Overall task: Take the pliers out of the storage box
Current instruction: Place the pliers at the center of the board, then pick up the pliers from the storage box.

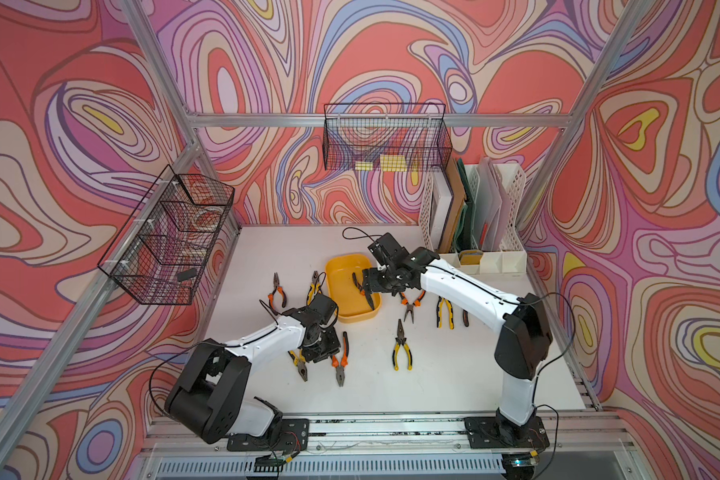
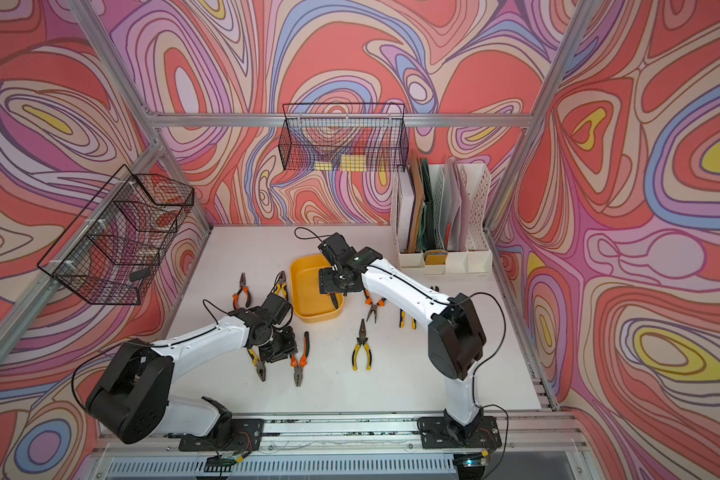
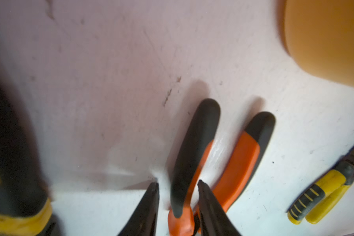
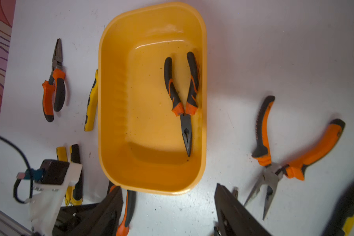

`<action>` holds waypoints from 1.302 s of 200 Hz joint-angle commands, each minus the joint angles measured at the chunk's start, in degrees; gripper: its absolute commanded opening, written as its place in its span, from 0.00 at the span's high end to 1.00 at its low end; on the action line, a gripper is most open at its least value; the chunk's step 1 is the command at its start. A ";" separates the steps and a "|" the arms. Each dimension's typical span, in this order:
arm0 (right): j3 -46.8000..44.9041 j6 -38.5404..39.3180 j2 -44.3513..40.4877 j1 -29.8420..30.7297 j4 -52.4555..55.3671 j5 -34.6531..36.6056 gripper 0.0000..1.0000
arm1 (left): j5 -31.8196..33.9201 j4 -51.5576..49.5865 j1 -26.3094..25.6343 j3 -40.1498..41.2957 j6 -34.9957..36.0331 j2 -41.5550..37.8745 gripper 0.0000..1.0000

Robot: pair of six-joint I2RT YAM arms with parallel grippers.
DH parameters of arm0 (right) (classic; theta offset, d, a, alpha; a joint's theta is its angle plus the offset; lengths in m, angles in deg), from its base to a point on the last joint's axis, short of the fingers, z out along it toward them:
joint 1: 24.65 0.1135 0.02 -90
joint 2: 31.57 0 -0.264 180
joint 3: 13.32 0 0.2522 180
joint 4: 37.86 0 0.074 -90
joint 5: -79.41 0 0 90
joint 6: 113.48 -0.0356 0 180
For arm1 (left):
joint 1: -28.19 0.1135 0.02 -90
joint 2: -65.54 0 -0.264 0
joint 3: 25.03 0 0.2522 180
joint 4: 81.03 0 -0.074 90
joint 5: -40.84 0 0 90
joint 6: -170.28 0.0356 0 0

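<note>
Although most of the pliers already lie out on the table [image 1: 454, 374], the storage box [image 4: 101, 98] is not yet empty. The right wrist view shows one orange-and-black needle-nose pair [image 4: 184, 106] flat on the box floor, close along one long wall. Nothing else is in the box.

The right gripper [image 4: 168, 187] hovers above the box, near the end wall that the nose points toward. Its jaws stand wide apart and hold nothing. In a top view it [image 1: 371, 291] hangs over the box's side nearest the right arm.

The left gripper [image 3: 177, 181] is down at the table, a little way from the box toward the robot's base. Its jaws are narrowly parted astride one handle of an orange-handled pair [image 3: 192, 143] that lies on the table, and a gap shows on one side, so it looks let go rather than clamped.

Around the box, seven pairs show plainly in both top views, and an eighth, dark-handled one [image 1: 465, 318] is half hidden under the right arm. Some lie on the left arm's side of the box, some on the right arm's side, and some between the box and the base.

The task looks nearly done. What is left is one pick from the box by the right gripper, which is well placed for it, and setting that pair down beside the box.
</note>
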 commanded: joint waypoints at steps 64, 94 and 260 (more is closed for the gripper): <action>23.37 5.31 23.52 -0.73 9.06 -2.68 0.26 | 10.84 -4.67 -0.23 -0.42 -1.39 -24.41 0.47; 27.04 6.28 27.71 -2.17 9.04 -2.56 0.28 | 11.74 -4.60 -0.20 -0.17 -0.07 -32.16 0.45; 33.95 12.40 37.44 -2.47 8.33 -3.89 0.70 | 8.74 -2.31 -0.22 1.45 1.77 -29.76 0.48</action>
